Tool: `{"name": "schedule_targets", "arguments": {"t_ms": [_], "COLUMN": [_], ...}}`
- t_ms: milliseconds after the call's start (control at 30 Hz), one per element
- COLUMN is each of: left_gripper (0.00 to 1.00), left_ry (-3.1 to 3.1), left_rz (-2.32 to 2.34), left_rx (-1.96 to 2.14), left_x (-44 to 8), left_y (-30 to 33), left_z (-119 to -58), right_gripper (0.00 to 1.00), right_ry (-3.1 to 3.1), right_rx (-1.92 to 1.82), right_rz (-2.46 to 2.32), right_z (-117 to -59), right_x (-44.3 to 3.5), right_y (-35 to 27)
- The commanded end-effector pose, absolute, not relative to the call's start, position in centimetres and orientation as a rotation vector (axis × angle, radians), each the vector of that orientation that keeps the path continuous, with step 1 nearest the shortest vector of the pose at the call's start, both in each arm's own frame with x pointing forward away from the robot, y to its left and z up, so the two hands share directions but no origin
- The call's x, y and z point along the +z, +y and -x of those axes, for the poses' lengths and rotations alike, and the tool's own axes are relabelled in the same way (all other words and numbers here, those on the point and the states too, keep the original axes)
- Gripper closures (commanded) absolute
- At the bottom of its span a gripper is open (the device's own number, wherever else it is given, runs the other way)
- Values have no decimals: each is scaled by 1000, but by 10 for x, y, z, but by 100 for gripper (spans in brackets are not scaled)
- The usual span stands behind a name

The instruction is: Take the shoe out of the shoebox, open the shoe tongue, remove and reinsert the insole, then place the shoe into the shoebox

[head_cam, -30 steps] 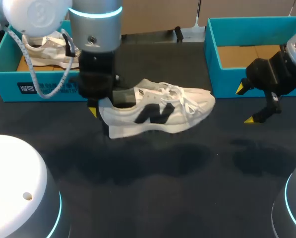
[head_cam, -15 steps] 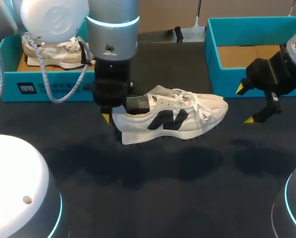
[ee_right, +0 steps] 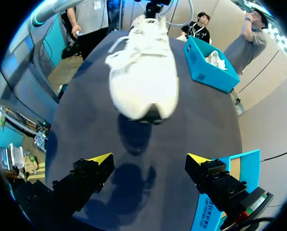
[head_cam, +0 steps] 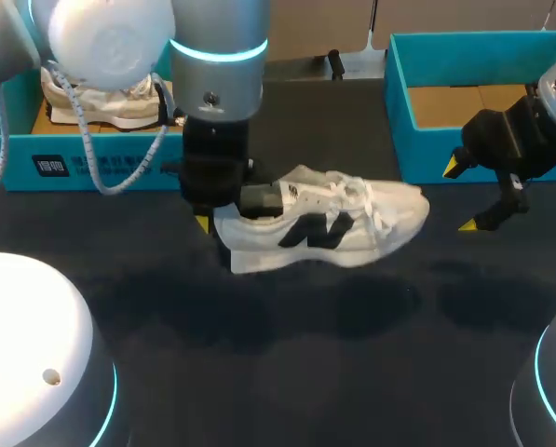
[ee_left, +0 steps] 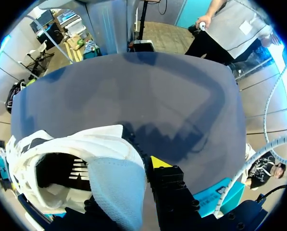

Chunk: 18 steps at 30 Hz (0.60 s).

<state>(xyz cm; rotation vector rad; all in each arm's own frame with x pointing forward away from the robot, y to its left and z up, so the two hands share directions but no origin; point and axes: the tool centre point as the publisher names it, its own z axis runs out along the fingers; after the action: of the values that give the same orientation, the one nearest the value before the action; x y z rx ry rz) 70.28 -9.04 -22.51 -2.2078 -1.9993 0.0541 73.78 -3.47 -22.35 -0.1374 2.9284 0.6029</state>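
A white shoe (head_cam: 324,223) with a dark side logo hangs a little above the dark table, its toe pointing right and its shadow below it. My left gripper (head_cam: 214,223) comes down from above and is shut on the heel collar. In the left wrist view one yellow-tipped finger sits outside the heel of the shoe (ee_left: 85,163), and the left gripper (ee_left: 138,166) pinches the grey lining. My right gripper (head_cam: 462,196) stands open at the right, past the toe, holding nothing. In the right wrist view, the shoe (ee_right: 143,72) is ahead of the open right gripper (ee_right: 148,159), toe first.
A teal shoebox (head_cam: 82,166) at the back left holds another white shoe (head_cam: 101,101). A second teal shoebox (head_cam: 400,112) at the back right shows a bare cardboard floor. It sits just behind my right gripper.
My left arm has carried the shoe to the right, most of it in the first half second. The right arm has stayed still.
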Motion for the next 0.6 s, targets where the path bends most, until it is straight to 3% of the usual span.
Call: {"name": "schedule_targets", "arguments": {"t_ms": [33,600], "left_gripper": [100,100], "left_ry": [-2013,-2027], "left_rz": [2200,2222], "left_rx": [50,11], "left_x": [-249,-345], "left_y": [-90,-85], "left_z": [-706,-718], "right_gripper": [0,0], "right_ry": [2929,2929], "right_rx": [597,597], "right_rz": [136,136], "right_z": [-738,-738], "right_x": [-224,-224], "right_y": [-34,-34]}}
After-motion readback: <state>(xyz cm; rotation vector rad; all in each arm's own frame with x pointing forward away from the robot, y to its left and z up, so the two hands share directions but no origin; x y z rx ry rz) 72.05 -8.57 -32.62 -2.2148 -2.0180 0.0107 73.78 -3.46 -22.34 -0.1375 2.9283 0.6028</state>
